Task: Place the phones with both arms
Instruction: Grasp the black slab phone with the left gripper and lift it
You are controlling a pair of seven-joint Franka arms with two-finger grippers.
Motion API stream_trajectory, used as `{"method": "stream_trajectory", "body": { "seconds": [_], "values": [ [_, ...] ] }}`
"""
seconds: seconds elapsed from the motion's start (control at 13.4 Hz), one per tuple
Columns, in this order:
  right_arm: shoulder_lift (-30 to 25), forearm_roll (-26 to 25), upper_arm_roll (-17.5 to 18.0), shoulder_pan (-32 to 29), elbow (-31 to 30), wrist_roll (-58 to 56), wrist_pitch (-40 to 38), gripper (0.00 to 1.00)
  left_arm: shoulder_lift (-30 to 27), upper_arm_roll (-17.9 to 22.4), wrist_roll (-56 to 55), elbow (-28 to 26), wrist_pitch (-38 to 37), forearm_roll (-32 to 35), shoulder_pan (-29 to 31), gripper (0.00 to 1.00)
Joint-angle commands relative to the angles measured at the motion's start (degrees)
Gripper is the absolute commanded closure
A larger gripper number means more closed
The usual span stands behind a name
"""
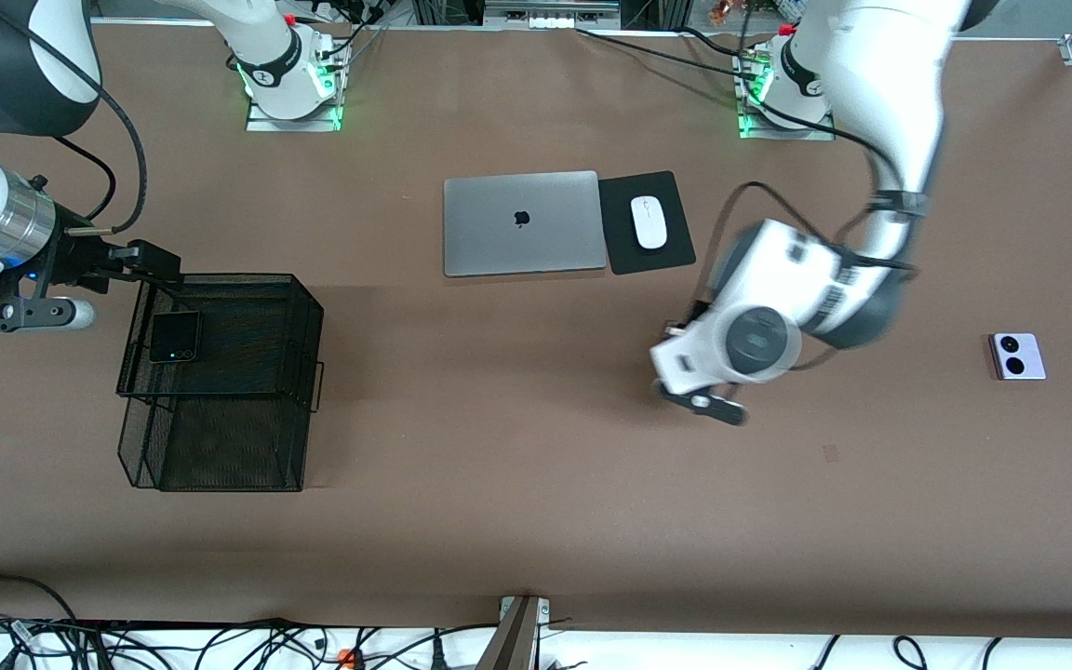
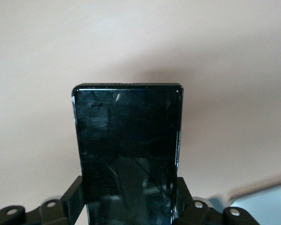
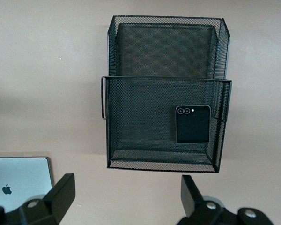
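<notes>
The small squarish black phone (image 3: 193, 123) lies flat on the upper tier of the black wire-mesh two-tier tray (image 1: 299, 321), close to the tier's rim at the right arm's end of the table, so one phone appears to be placed already. The long slim black slab phone (image 2: 127, 154) is clamped by its long edges between the fingers of the left gripper (image 2: 127, 206), most of its length standing out past the fingertips; that hold leaves the free end clear to go into a tier first. The small squarish white-lavender phone with two black circles (image 1: 1017, 355) lies flat near the table edge at the left arm's end, untouched and well apart from the tray.

The left arm reaches out from its base with its wrist turned downward, carrying its phone over bare brown table (image 1: 536, 465) between the black mouse pad (image 1: 676, 247) and the lavender phone. The right gripper (image 3: 126, 197) hangs above the tray's edge toward the right arm's end, fingers spread wide and holding nothing, looking straight down on the tray; that arm seems to wait. The closed silver laptop (image 1: 522, 223) and the white mouse (image 1: 649, 222) on the pad sit mid-table, uninvolved.
</notes>
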Motion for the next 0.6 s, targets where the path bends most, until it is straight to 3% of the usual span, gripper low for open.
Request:
{"method": "stream_trajectory", "body": {
  "seconds": [0.0,0.15,0.52],
  "values": [
    [-0.26,-0.44,0.13,0.06,0.14,0.74,-0.01,0.0,5.41,1.24,-11.09,2.08,7.95,-4.22,-4.56,0.83],
    [-0.26,-0.44,0.13,0.06,0.14,0.74,0.34,0.0,8.05,1.24,-17.8,1.99,14.11,-4.24,-7.11,0.75],
    [-0.35,-0.79,0.13,0.15,0.14,0.74,0.34,0.0,11.75,1.24,-23.44,2.43,16.95,-4.76,-10.73,0.77]
  ]
}}
